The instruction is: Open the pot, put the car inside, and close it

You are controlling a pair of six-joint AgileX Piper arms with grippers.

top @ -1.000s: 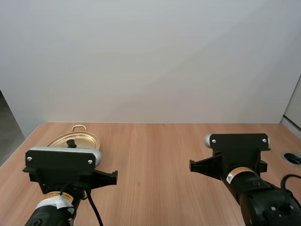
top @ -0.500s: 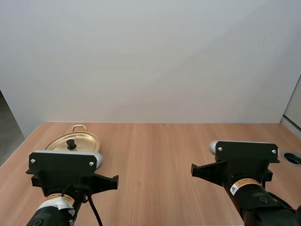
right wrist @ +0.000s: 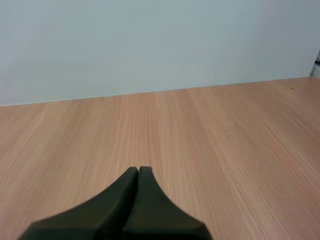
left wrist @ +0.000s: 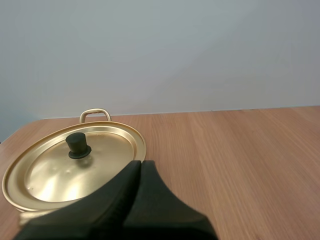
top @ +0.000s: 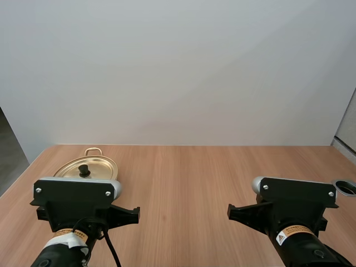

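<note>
The left arm sits a little lower than a second ago and has not moved in the last half second. The left gripper is fully closed on nothing, its fingers pressed into one dark wedge. The lidded pot has not moved. It lies just ahead of the fingertips and to their left, its black knob upright. The right arm has drawn steadily back toward the near edge of the table. The right gripper is likewise closed and empty, with bare wood ahead of its tips.
</note>
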